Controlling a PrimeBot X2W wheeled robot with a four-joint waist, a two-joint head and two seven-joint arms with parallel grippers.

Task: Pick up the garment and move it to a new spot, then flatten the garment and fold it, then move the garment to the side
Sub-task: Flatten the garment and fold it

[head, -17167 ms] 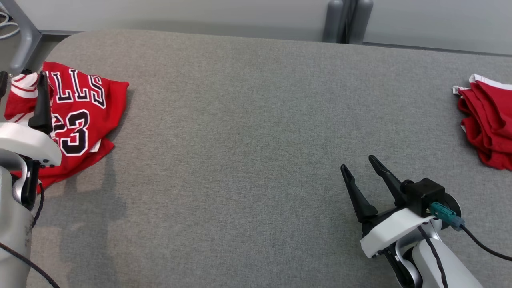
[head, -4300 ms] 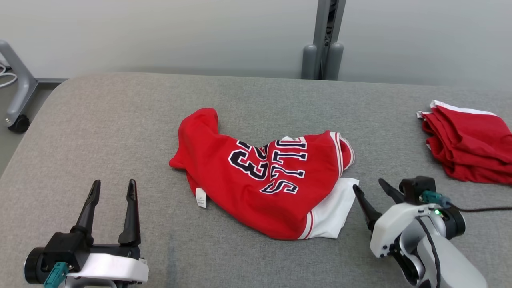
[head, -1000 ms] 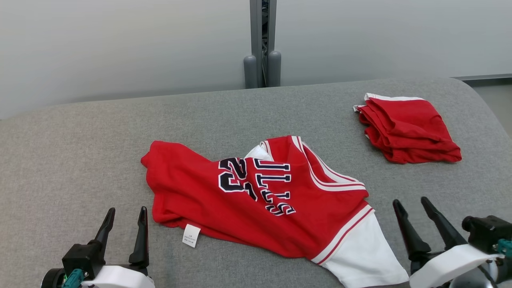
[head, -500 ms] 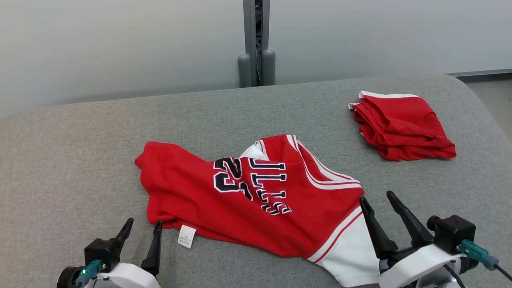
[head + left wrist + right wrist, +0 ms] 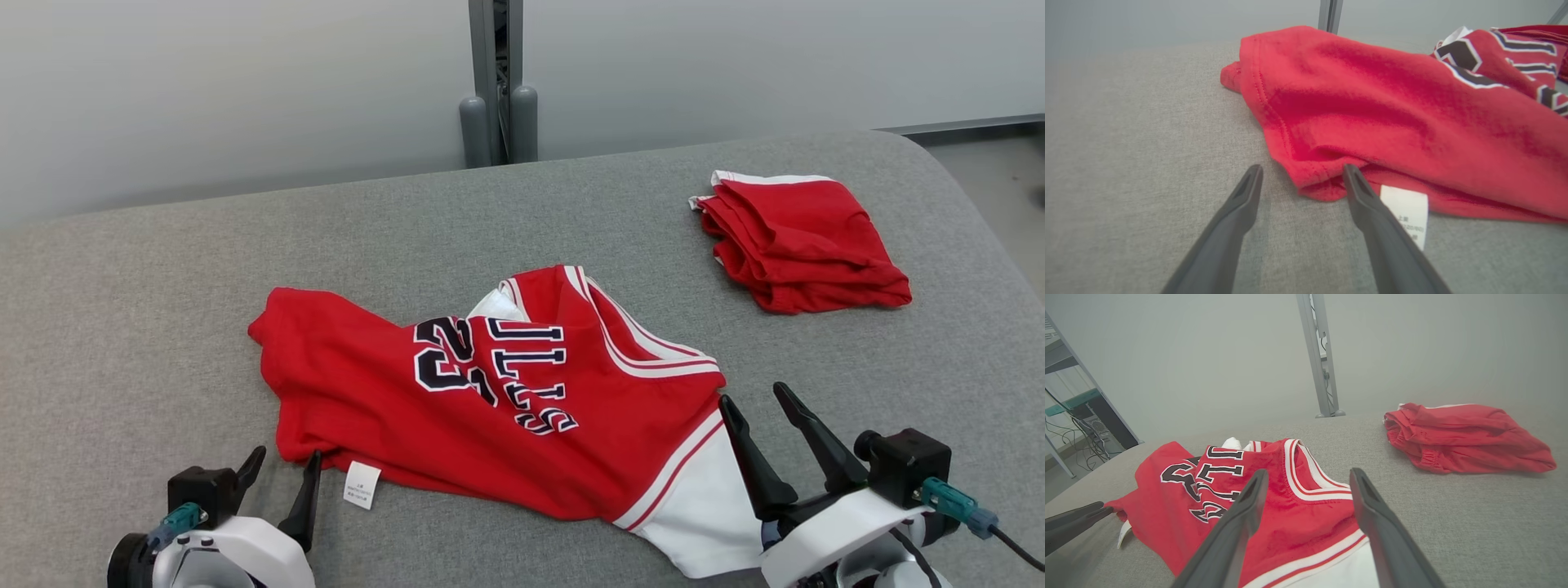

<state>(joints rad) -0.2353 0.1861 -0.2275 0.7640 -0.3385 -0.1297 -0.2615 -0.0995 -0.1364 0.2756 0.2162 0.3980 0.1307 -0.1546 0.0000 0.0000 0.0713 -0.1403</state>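
While the red jersey [image 5: 490, 408] is left crumpled in the middle of the grey table [image 5: 163, 269], toward its near edge, the left gripper [image 5: 286, 453] is held spread at the jersey's hem corner, beside the white label [image 5: 359, 484]. The right gripper [image 5: 753, 394] is likewise spread at the jersey's white end. A folded red cloth [image 5: 804, 241] is seen near the far right corner.

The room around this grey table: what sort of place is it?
Probably a lab or workshop, not a home: bare grey wall, a metal post behind the padded table, a rack with loose cables.
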